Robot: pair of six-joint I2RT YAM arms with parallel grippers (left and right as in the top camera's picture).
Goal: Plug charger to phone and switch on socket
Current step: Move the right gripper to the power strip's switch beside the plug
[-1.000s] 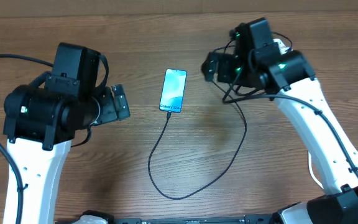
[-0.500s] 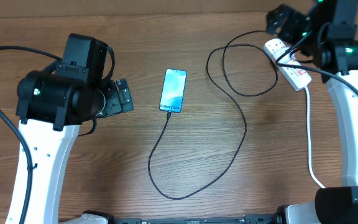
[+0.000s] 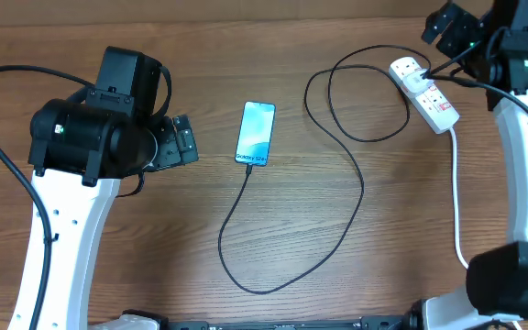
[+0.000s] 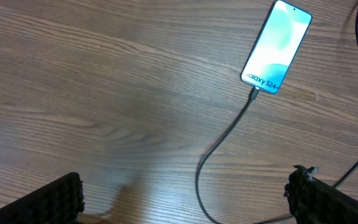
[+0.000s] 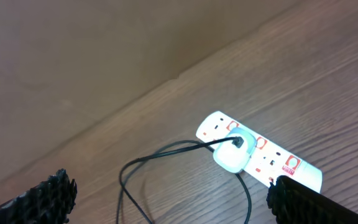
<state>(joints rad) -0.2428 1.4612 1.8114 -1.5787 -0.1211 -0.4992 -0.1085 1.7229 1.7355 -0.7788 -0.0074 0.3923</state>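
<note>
One phone (image 3: pixel 256 134) lies face up toward the far edge of the tabletop (image 3: pixel 154 247), and one charger (image 3: pixel 360 197) loops from its near end to one white plug (image 5: pixel 235 155) seated in a socket of the power strip (image 3: pixel 424 92) at the far right corner. Both hands have their fingers wide apart around nothing: the left hand (image 3: pixel 183 142) near the phone's left side, the right hand (image 3: pixel 452 26) beyond the socket, partly cut off. One white cord (image 3: pixel 456 202) runs nearward until the right arm hides it, and the socket's red switch positions are too small to make out.
</note>
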